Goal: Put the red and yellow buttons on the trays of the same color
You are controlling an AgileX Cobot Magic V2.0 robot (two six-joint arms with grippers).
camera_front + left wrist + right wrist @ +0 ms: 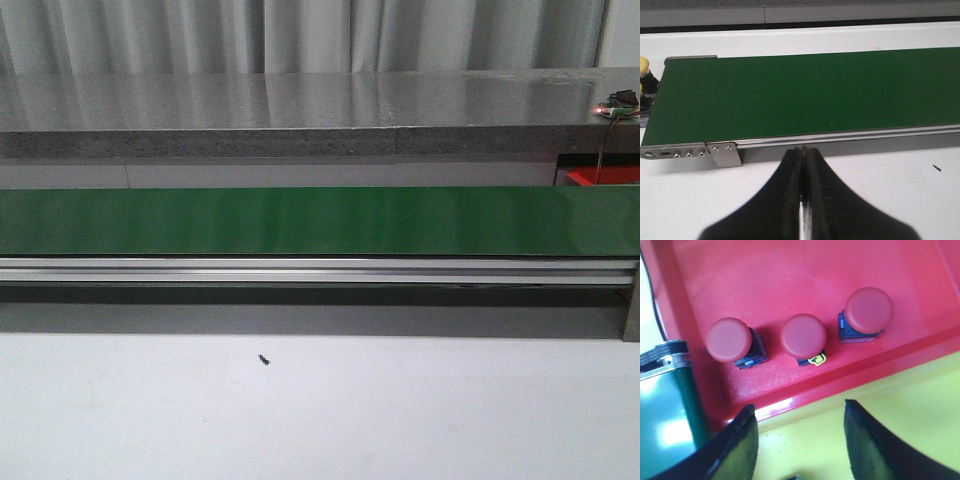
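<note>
Well, the long green conveyor belt (300,222) runs bare across the front view, so nothing is up for grabs yet. From the right wrist, the red plastic tray (790,285) holds three round red push buttons (803,336) in a row, beside a yellow tray (910,405). The right gripper (800,440) hangs over that edge, wide apart and empty; the left gripper (804,165) is pinched together on nothing, and I'd part it before any button arrives. Yellow buttons (644,65) sit off the belt's end.
</note>
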